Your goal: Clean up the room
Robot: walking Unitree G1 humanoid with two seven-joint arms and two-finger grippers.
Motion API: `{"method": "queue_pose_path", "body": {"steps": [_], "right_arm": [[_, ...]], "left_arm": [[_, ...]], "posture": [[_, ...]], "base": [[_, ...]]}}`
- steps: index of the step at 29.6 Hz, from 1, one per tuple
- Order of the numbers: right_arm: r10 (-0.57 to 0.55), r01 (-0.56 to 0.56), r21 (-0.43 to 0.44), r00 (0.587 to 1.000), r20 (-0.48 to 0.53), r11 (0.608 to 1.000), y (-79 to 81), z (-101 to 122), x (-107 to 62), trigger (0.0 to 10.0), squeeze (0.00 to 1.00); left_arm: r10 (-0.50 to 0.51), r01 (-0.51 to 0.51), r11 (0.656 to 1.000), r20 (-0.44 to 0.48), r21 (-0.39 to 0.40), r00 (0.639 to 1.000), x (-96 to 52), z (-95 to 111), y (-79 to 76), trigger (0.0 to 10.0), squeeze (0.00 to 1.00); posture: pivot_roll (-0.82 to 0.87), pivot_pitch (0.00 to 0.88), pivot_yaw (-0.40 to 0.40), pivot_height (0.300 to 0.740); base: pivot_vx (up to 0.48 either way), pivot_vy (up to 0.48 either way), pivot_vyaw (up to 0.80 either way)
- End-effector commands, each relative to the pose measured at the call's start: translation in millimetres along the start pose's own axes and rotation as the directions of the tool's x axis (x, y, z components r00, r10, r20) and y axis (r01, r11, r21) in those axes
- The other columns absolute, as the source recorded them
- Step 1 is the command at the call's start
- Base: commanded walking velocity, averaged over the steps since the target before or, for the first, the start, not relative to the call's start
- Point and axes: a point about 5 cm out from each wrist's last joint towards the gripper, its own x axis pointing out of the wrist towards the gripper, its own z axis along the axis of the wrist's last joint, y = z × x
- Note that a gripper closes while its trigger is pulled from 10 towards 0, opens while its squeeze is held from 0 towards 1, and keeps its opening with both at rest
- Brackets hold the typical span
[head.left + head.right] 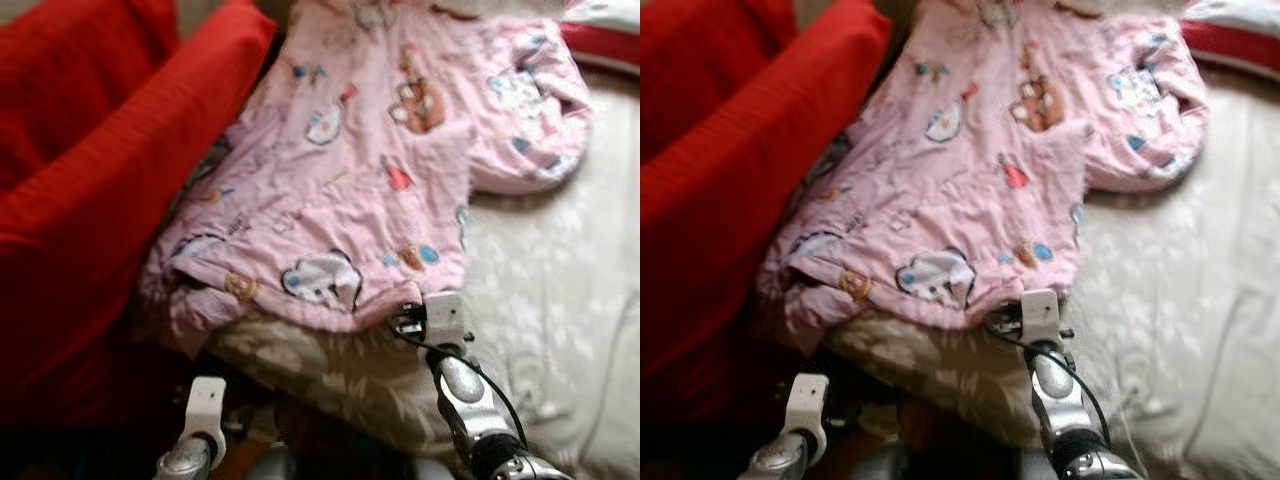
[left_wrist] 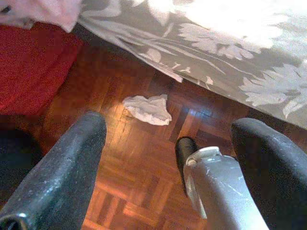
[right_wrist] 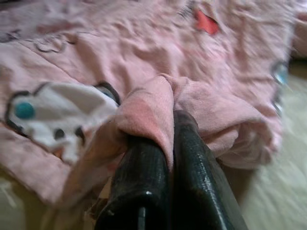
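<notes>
A pink garment (image 1: 370,170) printed with small cartoon animals and shapes is spread flat across a bed, its lower hem lying near the bed's front edge. It rests on a cream bedspread (image 1: 560,300) patterned with pale flowers, which hangs over the side of the bed. A fold of the hem is pinched between the two black fingers (image 3: 144,177) of the right gripper (image 1: 408,318), which are closed tight together with the pink cloth bunched up over their tips. The silver right arm (image 1: 470,400) is seen reaching up from below to that hem, with a black cable looped beside it.

Along the garment's left side a large red cushion or sofa arm (image 1: 110,180) is seen, touching the edge of the cloth. At the far right, beyond the sleeve, a red and white striped item (image 1: 600,30) is partly shown; what it is cannot be told.

The left gripper (image 2: 168,158) is held low beside the bed, above a wooden parquet floor (image 2: 139,167), with its fingers spread wide apart and nothing between them. On the floor below it a crumpled white tissue or cloth (image 2: 147,108) is lying, just beside the hanging edge of the bedspread.
</notes>
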Motion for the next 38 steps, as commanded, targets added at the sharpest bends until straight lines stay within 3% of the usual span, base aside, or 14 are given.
{"method": "queue_pose_path", "body": {"steps": [1, 31, 38], "right_arm": [[0.016, -0.016, 0.016, 1.000, -0.018, 1.000, 5.4, -8, -4.8, 10.0, 0.00], [-0.005, 0.006, 0.015, 0.997, -0.082, 1.000, -0.9, -19, -8.3, 10.0, 0.00], [-0.062, 0.062, 0.005, 0.994, -0.089, 0.998, -6.5, -21, -9.0, 10.0, 0.00]], "left_arm": [[0.010, -0.010, 1.000, -0.061, 0.004, 0.998, -6.1, -19, 2.7, 10.0, 0.00], [0.005, -0.006, 1.000, -0.075, -0.014, 0.997, -7.0, -23, 0.7, 10.0, 0.00], [0.007, -0.009, 1.000, -0.076, -0.019, 0.997, -7.3, -23, 2.5, 10.0, 0.00]], "posture": [[-0.04, 0.197, 0.088, 0.740], [-0.03, 0.218, 0.083, 0.740], [-0.03, 0.221, 0.084, 0.740]], "base": [[0.000, 0.000, 0.00], [0.000, 0.000, 0.00], [0.000, 0.000, 0.00]]}}
